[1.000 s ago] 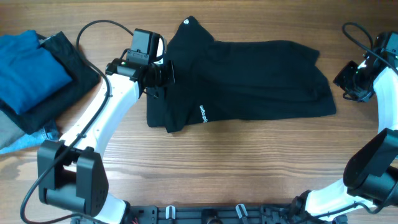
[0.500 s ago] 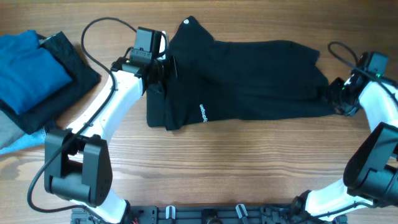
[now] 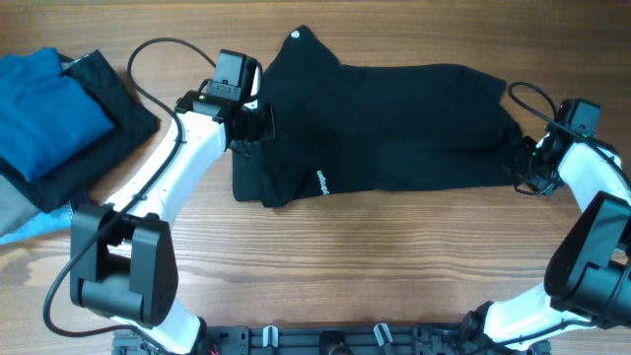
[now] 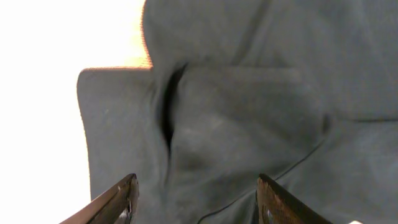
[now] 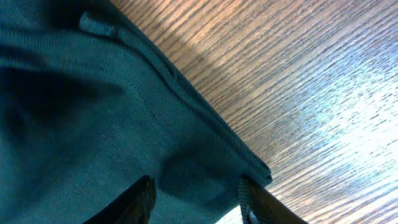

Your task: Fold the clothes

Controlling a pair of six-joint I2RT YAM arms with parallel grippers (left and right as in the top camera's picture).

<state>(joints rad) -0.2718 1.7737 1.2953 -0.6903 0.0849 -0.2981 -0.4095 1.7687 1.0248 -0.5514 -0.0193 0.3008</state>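
Observation:
The clothes (image 3: 394, 123) are one large black garment lying partly folded across the middle of the wooden table, with a small white logo (image 3: 296, 36) at the top and white lettering (image 3: 321, 181) near the lower left. My left gripper (image 3: 258, 123) hovers at the garment's left edge. In the left wrist view it (image 4: 198, 200) stands open above creased black fabric (image 4: 249, 112), gripping nothing. My right gripper (image 3: 523, 161) is at the garment's right edge. In the right wrist view it (image 5: 196, 200) is open, its fingers straddling the cloth's corner (image 5: 249, 165).
A bright blue folded garment (image 3: 44, 108) lies on a plain black folded cloth (image 3: 113, 123) at the far left, with grey fabric (image 3: 12, 212) below them. Cables loop by both arms. Bare wood (image 3: 375, 266) runs along the front.
My left gripper has gone from shut to open and let go of the fabric at the garment's left edge. The right arm has moved in and down to the garment's right edge.

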